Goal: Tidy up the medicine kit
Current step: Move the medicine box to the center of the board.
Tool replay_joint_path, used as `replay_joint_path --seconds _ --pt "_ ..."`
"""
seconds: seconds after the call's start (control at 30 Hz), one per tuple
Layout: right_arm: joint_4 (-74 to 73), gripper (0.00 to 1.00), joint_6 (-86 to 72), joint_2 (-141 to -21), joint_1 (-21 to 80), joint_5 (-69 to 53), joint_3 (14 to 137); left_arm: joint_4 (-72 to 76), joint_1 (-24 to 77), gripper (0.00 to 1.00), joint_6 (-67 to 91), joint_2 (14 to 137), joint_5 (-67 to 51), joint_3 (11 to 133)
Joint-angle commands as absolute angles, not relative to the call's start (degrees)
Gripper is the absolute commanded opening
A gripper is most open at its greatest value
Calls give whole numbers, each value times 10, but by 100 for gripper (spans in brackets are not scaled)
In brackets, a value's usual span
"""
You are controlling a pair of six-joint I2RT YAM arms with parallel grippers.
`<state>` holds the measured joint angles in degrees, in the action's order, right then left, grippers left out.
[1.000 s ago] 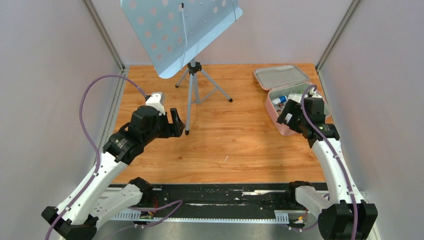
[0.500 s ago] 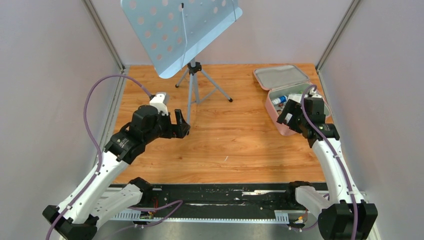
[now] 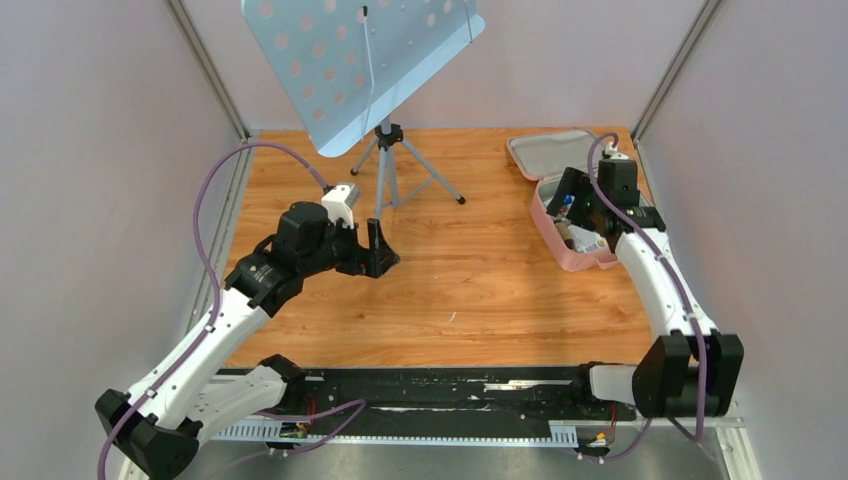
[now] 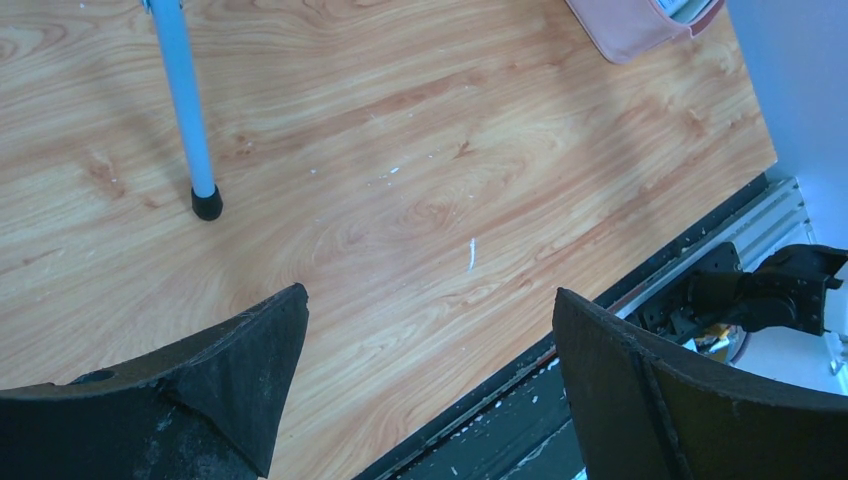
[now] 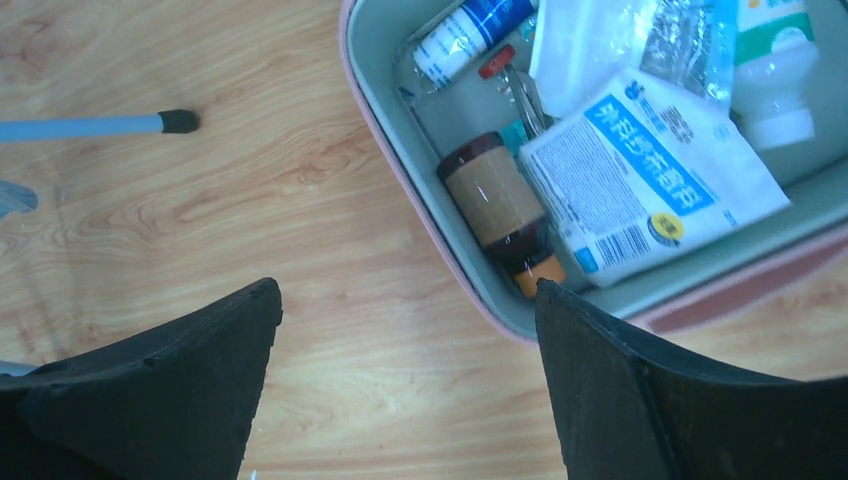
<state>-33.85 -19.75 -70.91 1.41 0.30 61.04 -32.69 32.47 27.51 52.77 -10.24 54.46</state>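
The medicine kit (image 3: 578,262), a pink zip case with grey lining, lies open at the back right with its lid (image 3: 548,152) folded back. My right gripper (image 3: 572,200) hangs open over the kit's left side. In the right wrist view the gripper (image 5: 405,287) is empty above the wood beside the kit's wall (image 5: 372,50). Inside lie a brown bottle (image 5: 495,205), a blue-white packet (image 5: 645,180), a white bottle (image 5: 775,70) and a blue-white tube (image 5: 470,30). My left gripper (image 3: 385,255) (image 4: 430,292) is open and empty over the bare wood, far left of the kit's corner (image 4: 635,25).
A music stand with a perforated blue plate (image 3: 360,60) stands on a tripod (image 3: 390,170) at the back centre. One of its legs (image 4: 190,110) ends just ahead of my left gripper. Grey walls close in both sides, and a black rail (image 3: 450,395) runs along the near edge.
The right arm has reached toward the back and now hangs over the kit. The left arm has moved slightly right beside the stand's leg, its jaws opening wider.
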Motion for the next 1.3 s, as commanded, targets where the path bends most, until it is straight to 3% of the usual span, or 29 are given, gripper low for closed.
replay_joint_path --seconds 0.0,0.23,0.5,0.63,0.83,1.0,1.13,1.27 --pt "-289 94 -161 -790 13 -19 654 -310 321 100 265 514 -105 554" --pt "-265 86 -167 -886 14 -70 643 -320 321 100 265 503 -91 551" --pt "-264 70 -171 -863 31 -107 601 -318 321 100 266 503 -91 545" --pt "-269 63 -171 -849 63 -120 583 -315 321 100 267 505 -94 544" --pt "-285 60 -188 -840 146 -110 575 -317 322 100 267 500 -91 540" --pt "-296 45 -207 -841 208 -100 574 -324 322 100 266 496 -86 540" --pt "-302 43 -222 -836 240 -96 568 -324 321 100 267 492 -85 537" --pt "-303 25 -233 -832 256 -94 564 -325 321 100 266 492 -85 538"
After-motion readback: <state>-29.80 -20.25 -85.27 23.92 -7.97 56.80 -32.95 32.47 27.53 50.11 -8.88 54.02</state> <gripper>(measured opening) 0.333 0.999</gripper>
